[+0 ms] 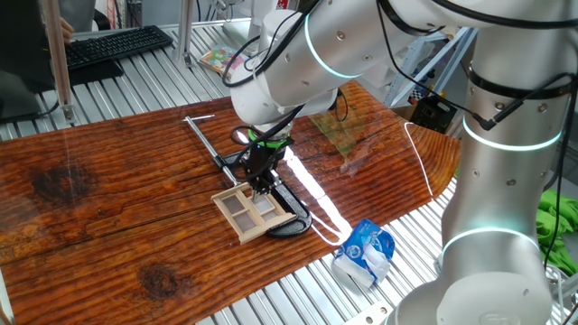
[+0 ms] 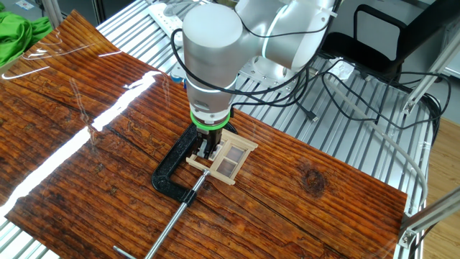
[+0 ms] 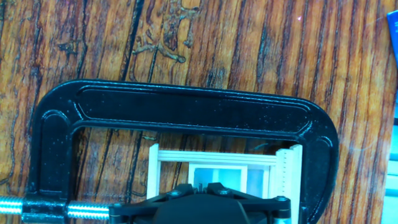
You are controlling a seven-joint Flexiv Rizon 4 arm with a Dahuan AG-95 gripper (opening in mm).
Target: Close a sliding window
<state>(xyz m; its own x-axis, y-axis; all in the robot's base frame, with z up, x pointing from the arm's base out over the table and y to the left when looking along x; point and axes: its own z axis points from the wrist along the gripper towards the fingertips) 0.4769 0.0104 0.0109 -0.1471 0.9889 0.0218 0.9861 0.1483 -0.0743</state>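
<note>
Pincer point(image 1: 262, 185) is down at the sliding window point(image 1: 253, 211), though whether its fingers are apart or together cannot be told. That window is lying flat on the wooden worktop point(image 1: 108, 208), sitting inside the black C-clamp point(image 3: 186, 112), whose long steel screw point(image 1: 206, 144) is reaching away. Nearby, a blue-and-white packet point(image 1: 366, 251) is lying at the worktop's edge, beside a white streak of glare.
</note>
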